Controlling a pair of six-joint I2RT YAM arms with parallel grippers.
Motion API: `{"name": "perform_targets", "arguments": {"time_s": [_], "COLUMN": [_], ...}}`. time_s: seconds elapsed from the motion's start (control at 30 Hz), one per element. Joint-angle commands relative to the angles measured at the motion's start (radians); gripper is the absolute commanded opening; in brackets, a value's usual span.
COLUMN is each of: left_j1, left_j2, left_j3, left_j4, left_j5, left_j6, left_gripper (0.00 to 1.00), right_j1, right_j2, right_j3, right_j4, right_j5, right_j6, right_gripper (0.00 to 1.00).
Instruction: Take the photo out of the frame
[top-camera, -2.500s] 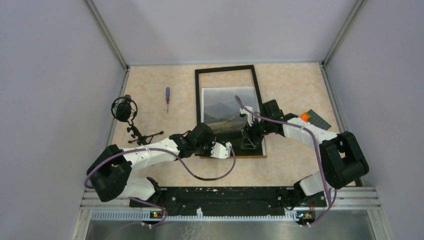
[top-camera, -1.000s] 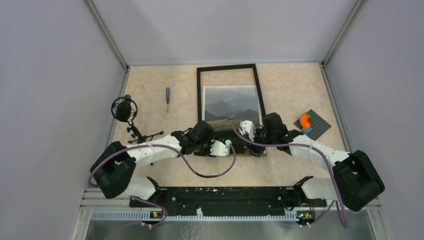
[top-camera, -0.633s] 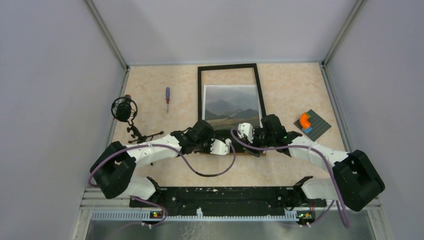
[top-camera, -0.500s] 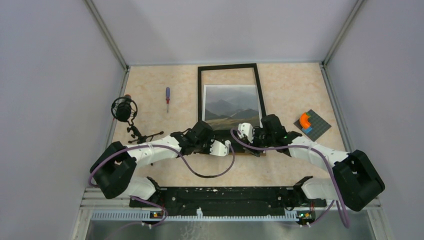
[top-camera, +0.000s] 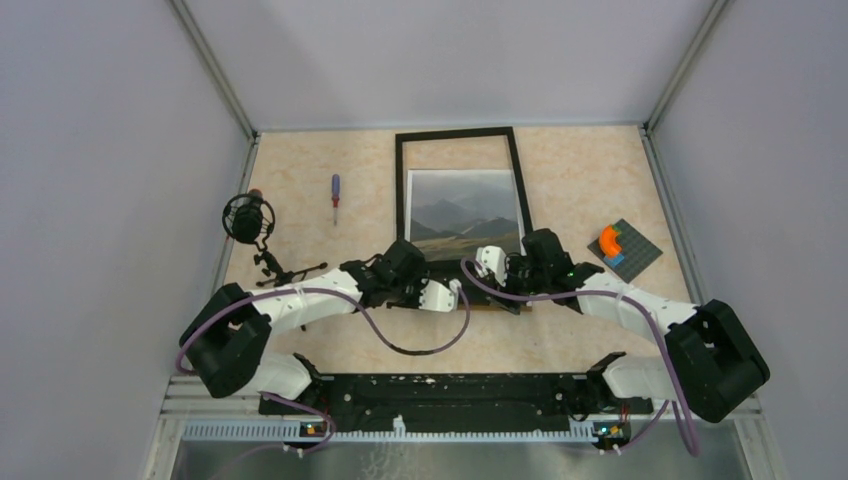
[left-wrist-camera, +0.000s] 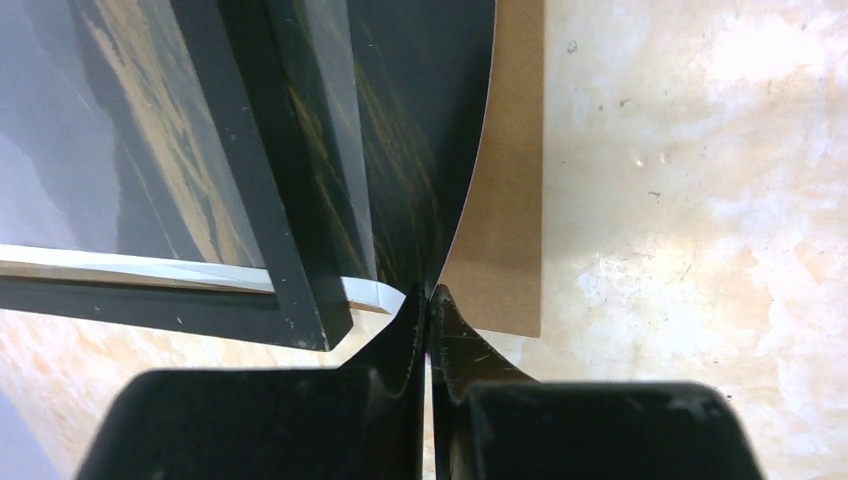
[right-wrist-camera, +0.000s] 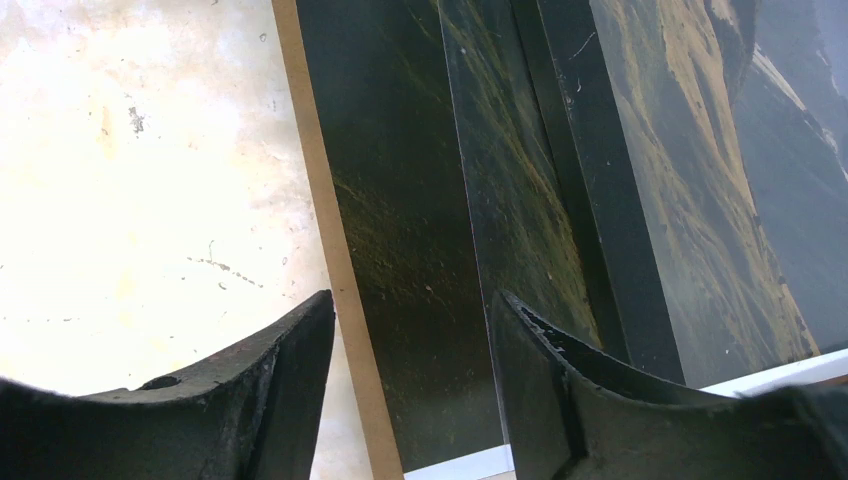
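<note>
Left gripper (left-wrist-camera: 430, 300) pinched tight on the photo (left-wrist-camera: 410, 150) at its near corner; we see the paper curl up off the brown backing board (left-wrist-camera: 510, 200). Right gripper (right-wrist-camera: 410, 300) stands wide above the photo's near end, which sticks out past the frame (top-camera: 455, 133).

photo (left-wrist-camera: 420, 120): thin paper, glossy sheen.
frame (left-wrist-camera: 250, 180): smooth black rails, satin; looks plastic, cannot confirm.
backing board (left-wrist-camera: 512, 200): brown, matt, fibrous.
desk (left-wrist-camera: 700, 200): pale marbled top, smooth, lightly scuffed.
right gripper (right-wrist-camera: 410, 305) fingers (right-wrist-camera: 270, 400): black plastic, matt, grainy.
</note>
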Motion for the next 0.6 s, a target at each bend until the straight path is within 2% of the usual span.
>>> {"name": "perform_targets", "arguments": {"time_s": [0.0, 0.2, 0.37, 0.57], "left_j1": [0.028, 0.103, 0.132, 0.151], "left_j2": [-0.036, -0.035, -0.041, -0.057], "left_j3": [0.077, 0.16, 0.187, 0.211], "left_j4": [-0.017, -0.064, -0.076, -0.106], "left_j5": [0.064, 0.166, 0.197, 0.291], "left_j6": [-0.062, -0.127, -0.152, -0.171], "left_gripper": [0.0, 0.0, 0.0, 0.0], "right_j1": [0.01, 0.01, 0.011, 0.03], "right_j2": [-0.022, -0.032, -0.034, -0.026], "right_j3": [0.027, 0.034, 0.042, 0.014], "right_j4": [0.016, -0.004, -0.025, 0.067], "right_j5": [-0.023, -0.05, -0.07, 0.046], "right_j6": [-0.03, -0.036, -0.052, -0.058], "right_gripper": [0.61, 0.64, 0.63, 0.48]}}
